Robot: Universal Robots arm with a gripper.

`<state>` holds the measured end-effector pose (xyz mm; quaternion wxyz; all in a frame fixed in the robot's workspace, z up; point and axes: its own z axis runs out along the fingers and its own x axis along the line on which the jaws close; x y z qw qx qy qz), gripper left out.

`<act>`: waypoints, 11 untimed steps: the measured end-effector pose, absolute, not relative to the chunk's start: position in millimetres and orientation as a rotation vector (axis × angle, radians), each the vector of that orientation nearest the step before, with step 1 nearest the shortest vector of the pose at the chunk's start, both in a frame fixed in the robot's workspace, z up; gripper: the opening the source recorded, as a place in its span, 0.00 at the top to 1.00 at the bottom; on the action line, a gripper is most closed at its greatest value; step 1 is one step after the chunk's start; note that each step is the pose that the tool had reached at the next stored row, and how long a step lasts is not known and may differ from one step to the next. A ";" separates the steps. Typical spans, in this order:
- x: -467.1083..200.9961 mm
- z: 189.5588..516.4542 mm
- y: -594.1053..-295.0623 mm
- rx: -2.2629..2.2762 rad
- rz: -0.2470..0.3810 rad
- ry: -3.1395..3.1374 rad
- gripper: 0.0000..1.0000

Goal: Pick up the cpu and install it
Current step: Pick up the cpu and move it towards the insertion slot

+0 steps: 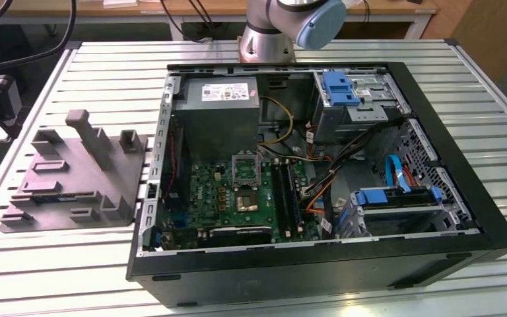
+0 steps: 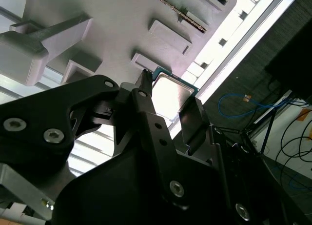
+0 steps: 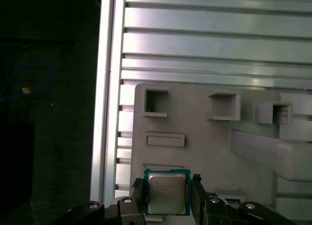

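The cpu [image 3: 167,192], a small flat square chip with a pale silver top and green edge, sits between my gripper's [image 3: 168,186] two black fingers [image 3: 138,193], which press against its opposite edges. It hangs well above the grey-purple fixture [image 3: 195,132], close to the fixture's edge by the table rim. In the second wrist view the cpu [image 2: 168,94] shows bright between the gripper's [image 2: 169,97] fingers [image 2: 146,100]. The fixture [image 1: 68,178] lies on the slatted table at the exterior view's left.
An open black computer case [image 1: 324,178] fills the table's middle, with a green motherboard [image 1: 236,198], its dark socket [image 1: 246,198], a grey power supply [image 1: 222,105] and blue drive brackets [image 1: 340,89]. The arm's base [image 1: 271,33] stands behind the case. Raised posts [image 3: 268,154] stick up from the fixture.
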<state>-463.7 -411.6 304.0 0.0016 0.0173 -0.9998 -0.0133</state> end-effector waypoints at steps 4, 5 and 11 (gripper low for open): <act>-463.8 304.3 -411.7 0.054 -0.042 -3.138 0.53; -463.8 304.9 -411.7 0.054 -0.041 -3.137 0.53; -463.8 311.1 -411.6 0.054 -0.041 -3.137 0.53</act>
